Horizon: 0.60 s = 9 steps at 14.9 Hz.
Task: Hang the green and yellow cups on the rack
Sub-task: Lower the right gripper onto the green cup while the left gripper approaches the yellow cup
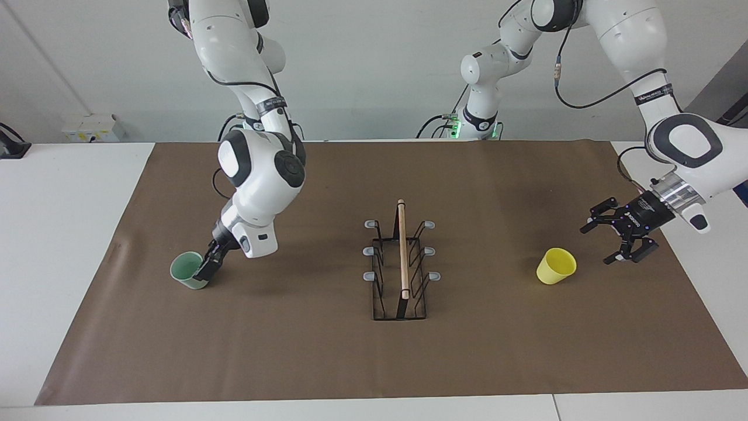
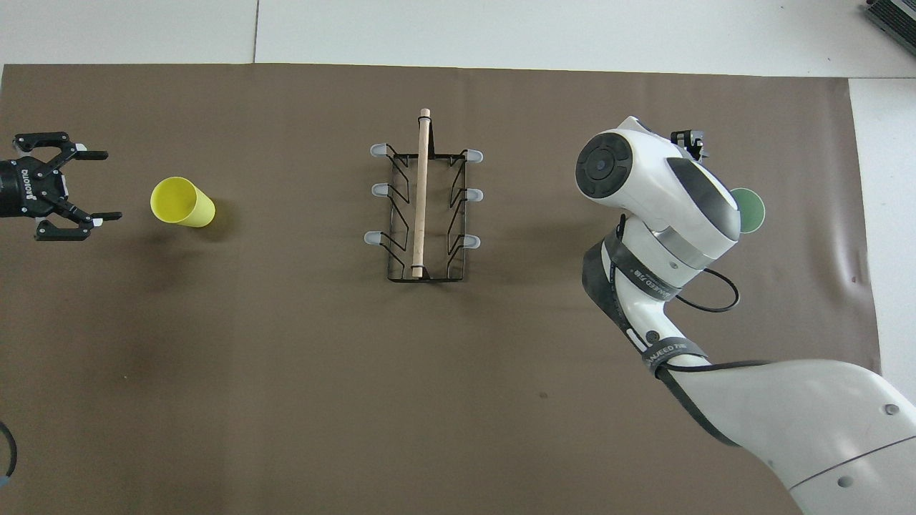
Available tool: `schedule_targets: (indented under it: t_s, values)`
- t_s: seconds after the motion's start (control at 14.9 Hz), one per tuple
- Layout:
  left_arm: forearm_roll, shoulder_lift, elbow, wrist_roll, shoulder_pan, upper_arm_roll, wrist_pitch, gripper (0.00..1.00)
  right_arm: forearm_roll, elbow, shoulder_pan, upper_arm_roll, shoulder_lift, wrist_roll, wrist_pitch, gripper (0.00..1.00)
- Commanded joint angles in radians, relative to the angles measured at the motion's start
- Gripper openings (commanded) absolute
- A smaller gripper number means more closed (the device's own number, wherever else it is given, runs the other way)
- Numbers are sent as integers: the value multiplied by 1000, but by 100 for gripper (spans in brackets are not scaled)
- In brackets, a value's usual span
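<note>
Green cup (image 1: pixel 188 270) lower left of facing view, mostly hidden overhead by right arm; right gripper (image 1: pixel 208 264) at rim, grasp unclear. Left gripper (image 1: pixel 620 234) released beside smooth tapered yellow cup (image 1: pixel 556 266). Wire rack (image 1: pixel 401 263) centre frame.

The right arm descends from the top left of the facing view, its wrist bent steeply down, and its claw (image 1: pixel 208 264) sits low at the frame's left (the fingers cannot be made out). The left arm sweeps in from the top right, forearm angled downward, wrist turned sideways; its claw (image 1: pixel 615 240) hangs at the right edge with fingers spread wide.
</note>
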Motion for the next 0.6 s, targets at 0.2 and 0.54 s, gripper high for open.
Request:
schedule_targets:
  t_s: [0.2, 0.54]
  values:
    - [-265, -37, -202, 74, 64, -17, 67, 100, -36, -117, -6, 0, 13, 60, 133, 100]
    - [-438, -31, -289, 220, 92, -17, 61, 100, -103, -191, -24, 0, -5, 63, 185, 100]
